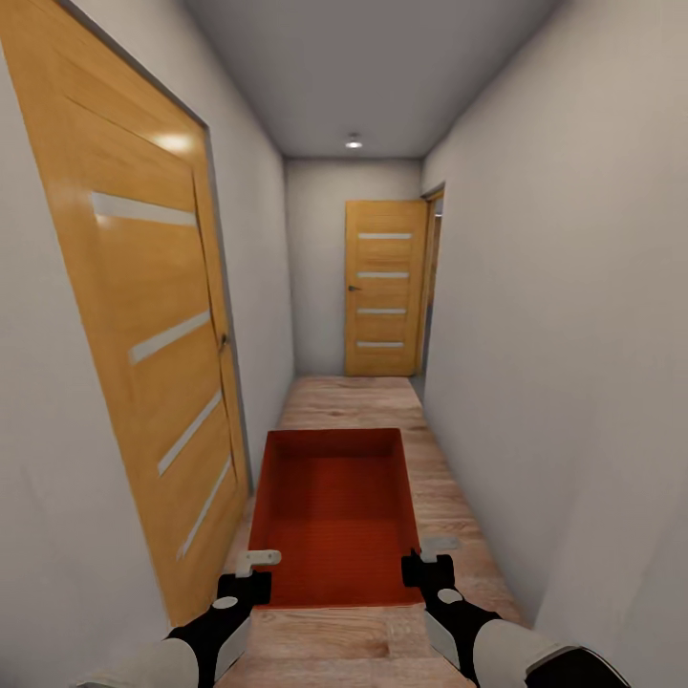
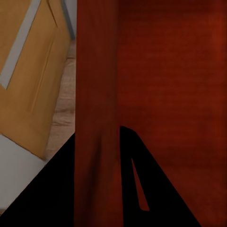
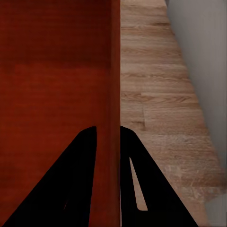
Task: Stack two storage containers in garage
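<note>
I hold one orange-red storage container (image 1: 334,516) in front of me, above the light wood plank floor (image 1: 349,406) of a narrow corridor. My left gripper (image 1: 253,573) is shut on its left wall near the near corner, and my right gripper (image 1: 427,564) is shut on its right wall. In the left wrist view the thin red wall (image 2: 97,94) runs between the dark fingers of my left gripper (image 2: 97,156). The right wrist view shows the same grip, my right gripper (image 3: 109,142) astride the wall (image 3: 113,85). The other container, the living room and the garage are out of view.
A closed wooden door (image 1: 143,334) stands close on the left wall. Another wooden door (image 1: 382,301) stands open at the far end, with a doorway (image 1: 435,287) beside it on the right. The plain right wall (image 1: 573,382) is near.
</note>
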You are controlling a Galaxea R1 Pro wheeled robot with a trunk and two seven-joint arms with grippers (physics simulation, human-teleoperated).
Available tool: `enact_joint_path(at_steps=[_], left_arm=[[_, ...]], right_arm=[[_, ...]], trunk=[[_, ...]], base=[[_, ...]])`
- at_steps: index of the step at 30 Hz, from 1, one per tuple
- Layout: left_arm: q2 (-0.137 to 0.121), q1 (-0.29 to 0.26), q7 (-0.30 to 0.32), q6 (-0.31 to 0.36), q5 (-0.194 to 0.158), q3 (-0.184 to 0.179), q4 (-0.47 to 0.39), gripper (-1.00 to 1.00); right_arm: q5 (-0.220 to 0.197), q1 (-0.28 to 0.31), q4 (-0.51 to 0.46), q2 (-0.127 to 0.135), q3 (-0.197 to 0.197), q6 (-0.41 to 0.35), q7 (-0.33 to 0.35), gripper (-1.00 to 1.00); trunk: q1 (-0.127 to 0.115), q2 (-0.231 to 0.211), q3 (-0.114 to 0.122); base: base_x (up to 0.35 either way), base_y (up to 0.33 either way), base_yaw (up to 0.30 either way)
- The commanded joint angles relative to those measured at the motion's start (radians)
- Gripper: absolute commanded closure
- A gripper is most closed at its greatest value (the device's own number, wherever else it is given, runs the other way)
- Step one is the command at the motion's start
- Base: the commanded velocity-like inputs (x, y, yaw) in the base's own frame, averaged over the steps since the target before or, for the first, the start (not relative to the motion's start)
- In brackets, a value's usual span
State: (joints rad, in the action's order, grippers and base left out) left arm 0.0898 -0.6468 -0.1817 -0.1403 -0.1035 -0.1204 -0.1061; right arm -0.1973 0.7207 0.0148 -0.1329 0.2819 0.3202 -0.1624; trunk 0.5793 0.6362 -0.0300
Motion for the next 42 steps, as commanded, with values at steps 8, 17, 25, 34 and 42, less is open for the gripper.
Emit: enact_joint_path(at_steps=[8,17,25,34,42], left_arm=[[0.001,-0.001,-0.005,-0.001,-0.007,-0.002,0.0,1.0],[0.001,-0.001,-0.005,0.0,-0.007,-0.002,0.0,1.0],[0.001,-0.001,-0.005,-0.001,-0.007,-0.002,0.0,1.0],[0.001,-0.001,-0.005,-0.001,-0.007,-0.002,0.0,1.0],[0.001,-0.001,-0.005,0.0,-0.007,-0.002,0.0,1.0]], right_arm=[[0.009,0.002,-0.001,-0.008,-0.056,0.0,-0.001,1.0],[0.009,0.001,-0.001,-0.008,-0.056,-0.001,-0.002,1.0],[0.01,0.001,-0.001,-0.008,-0.056,0.0,-0.002,1.0],[0.01,0.002,-0.001,-0.008,-0.056,0.0,-0.001,1.0],[0.01,0.001,-0.001,-0.008,-0.056,0.0,0.0,1.0]], trunk=[[0.001,0.002,-0.002],[0.001,0.002,-0.002],[0.001,0.002,-0.002],[0.001,0.002,-0.002],[0.001,0.002,-0.002]], base=[[0.321,0.0,-0.001],[0.321,0.0,0.0],[0.321,0.0,0.0],[0.321,0.0,0.0],[0.321,0.0,0.0]])
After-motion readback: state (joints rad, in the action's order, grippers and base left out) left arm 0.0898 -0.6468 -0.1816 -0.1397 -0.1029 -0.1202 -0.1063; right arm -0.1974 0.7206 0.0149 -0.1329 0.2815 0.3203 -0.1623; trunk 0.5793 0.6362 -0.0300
